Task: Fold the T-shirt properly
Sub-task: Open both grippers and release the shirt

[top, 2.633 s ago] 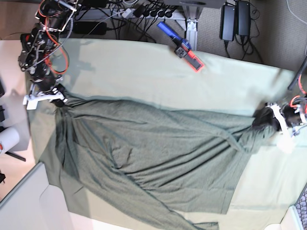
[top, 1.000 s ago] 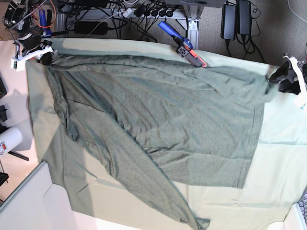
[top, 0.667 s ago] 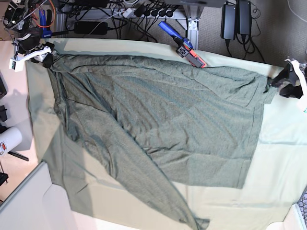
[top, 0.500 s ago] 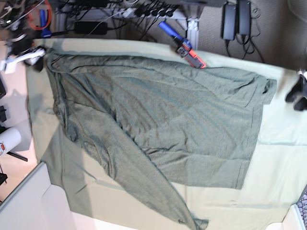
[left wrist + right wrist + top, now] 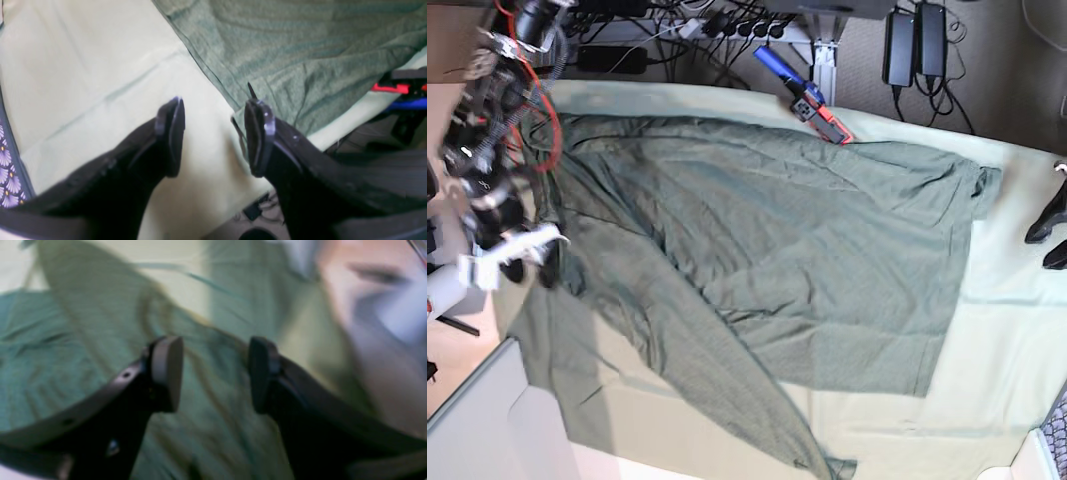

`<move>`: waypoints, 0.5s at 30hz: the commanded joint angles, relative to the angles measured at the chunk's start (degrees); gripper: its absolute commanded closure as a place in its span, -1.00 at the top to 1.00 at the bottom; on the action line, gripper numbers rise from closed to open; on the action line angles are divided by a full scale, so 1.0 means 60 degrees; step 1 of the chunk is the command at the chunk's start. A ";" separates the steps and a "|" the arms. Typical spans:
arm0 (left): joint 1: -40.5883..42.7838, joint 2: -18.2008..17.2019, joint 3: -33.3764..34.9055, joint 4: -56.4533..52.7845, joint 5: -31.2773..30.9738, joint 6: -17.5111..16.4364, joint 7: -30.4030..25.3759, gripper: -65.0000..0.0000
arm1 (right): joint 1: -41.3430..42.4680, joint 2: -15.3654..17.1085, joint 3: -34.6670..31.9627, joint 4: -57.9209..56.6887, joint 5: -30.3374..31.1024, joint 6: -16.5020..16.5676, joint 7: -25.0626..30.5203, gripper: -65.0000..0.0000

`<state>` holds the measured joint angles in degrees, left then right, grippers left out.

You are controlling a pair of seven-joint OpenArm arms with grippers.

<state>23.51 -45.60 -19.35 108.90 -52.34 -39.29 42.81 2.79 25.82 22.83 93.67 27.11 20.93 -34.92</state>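
The T-shirt (image 5: 767, 270) is lying spread across the pale green cloth covering the desk (image 5: 1017, 370), reaching from the far-left corner almost to the right edge, with one long flap trailing toward the near edge at the middle. It is not lying flat: diagonal creases are running through the body, and the left side is bunching into ridges.

The left end effector (image 5: 213, 133) is hanging over bare cloth just beside the shirt's right hem, jaws standing wide and gripping nothing. The right end effector (image 5: 208, 373) is hovering over the rumpled left part of the shirt, its jaws likewise apart and empty; that view is blurring heavily, so what it is touching cannot be told.

The knit looks soft, light and limp, so it will probably be sagging and stretching when lifted rather than holding any shape. Taking hold at stitched edges, meaning the hem corners on the right and the shoulder or sleeve seams on the left, seems wisest, since a pinch in the middle would only be gathering a wrinkle. A red and blue tool (image 5: 812, 95) is lying at the far edge, touching the fabric.
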 commanded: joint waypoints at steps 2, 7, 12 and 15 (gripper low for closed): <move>0.0095 -0.0350 -0.0106 0.0146 -0.0084 -0.0119 -0.0171 0.00 | 0.0867 -0.0186 -0.0867 -0.0324 -0.0375 -0.0022 0.0528 -0.03; 0.0546 -0.0637 -0.0109 0.0146 0.0200 -0.0119 -0.0175 0.00 | 0.2739 -0.1428 -0.2863 -0.2237 -0.2065 -0.0022 0.1625 -0.03; 0.0801 -0.0659 -0.0109 0.0146 0.0189 -0.0119 -0.0175 0.00 | 0.4062 -0.2204 -0.4987 -0.4590 -0.4401 -0.0586 0.2940 -0.03; 0.0801 -0.0659 -0.0109 0.0146 0.0186 -0.0119 -0.0175 0.00 | 0.4473 -0.2328 -0.6011 -0.5581 -0.5162 -0.1435 0.3107 -0.03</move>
<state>28.69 -48.40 -19.35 109.08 -50.54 -39.29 42.81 27.64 11.27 -13.78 59.27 -3.57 13.13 -17.54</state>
